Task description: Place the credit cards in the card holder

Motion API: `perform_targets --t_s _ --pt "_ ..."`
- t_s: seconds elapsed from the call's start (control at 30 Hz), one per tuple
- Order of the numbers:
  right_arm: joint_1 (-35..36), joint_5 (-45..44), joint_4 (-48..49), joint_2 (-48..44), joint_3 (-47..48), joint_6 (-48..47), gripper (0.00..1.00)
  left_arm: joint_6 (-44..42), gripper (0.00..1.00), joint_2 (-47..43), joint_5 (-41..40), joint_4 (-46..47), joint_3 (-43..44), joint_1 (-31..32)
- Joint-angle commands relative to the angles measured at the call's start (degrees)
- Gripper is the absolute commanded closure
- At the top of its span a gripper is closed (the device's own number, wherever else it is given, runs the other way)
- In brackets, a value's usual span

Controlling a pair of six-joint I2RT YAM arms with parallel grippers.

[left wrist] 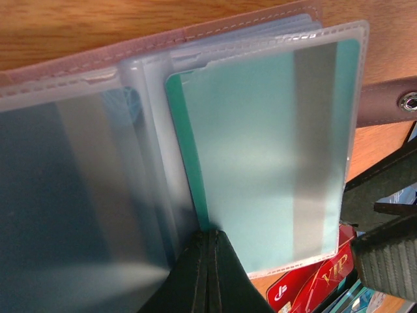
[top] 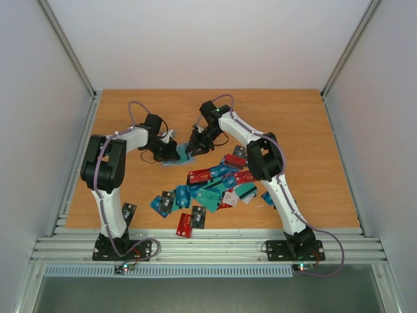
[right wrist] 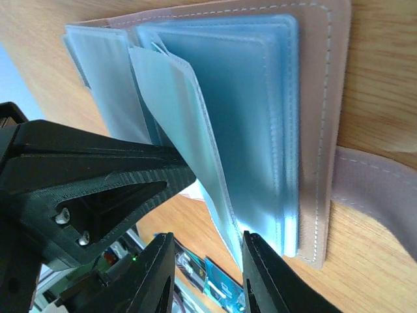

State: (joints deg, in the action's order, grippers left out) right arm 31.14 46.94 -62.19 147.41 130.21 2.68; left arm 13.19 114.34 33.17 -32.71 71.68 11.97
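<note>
Wooden table [top: 306, 130], white walls on three sides.

1. Card holder [right wrist: 260, 98]: tan, lying open on the table between the two gripper tips, clear sleeves fanned out. One sleeve stands lifted away from the stack. A teal card [left wrist: 260, 150] with a grey stripe sits inside a sleeve directly ahead of the left fingertips. Closure strap [left wrist: 391, 103] with a metal snap extends off the holder's far edge.

2. Left gripper [left wrist: 208, 274]: fingers pressed together with only a thin seam between them, pinched on the holder's sleeves near the spine.

3. Right gripper [right wrist: 208, 242]: fingers parted with a clear gap, gripping nothing. The lower edge of the lifted sleeve hangs just ahead of that gap.

4. Credit cards [top: 215, 186]: loose pile of red, blue, teal and black cards on the table, between the right gripper and the arm bases. A red card [left wrist: 319, 280] marked VIP lies just beside the holder's corner.
</note>
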Motion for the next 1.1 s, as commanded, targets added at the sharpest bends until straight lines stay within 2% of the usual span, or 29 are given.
perform_targets --t_s 0.0,0.43,0.77,1.07 --pt "0.9 3.5 1.6 1.1 1.7 0.5 0.70 -0.7 1.00 1.6 -0.6 0.7 0.5 0.4" --pt "1.8 5.6 2.7 1.2 3.1 0.7 0.70 1.2 1.00 -2.2 1.0 -0.5 2.2 0.3" --pt "2.3 5.5 2.7 2.0 4.7 1.9 0.70 4.1 0.98 -9.3 -2.0 -4.1 3.6 0.0" --pt "3.5 5.4 5.1 2.8 5.9 4.8 0.70 6.6 0.94 -17.4 -4.6 -7.6 1.6 -3.1"
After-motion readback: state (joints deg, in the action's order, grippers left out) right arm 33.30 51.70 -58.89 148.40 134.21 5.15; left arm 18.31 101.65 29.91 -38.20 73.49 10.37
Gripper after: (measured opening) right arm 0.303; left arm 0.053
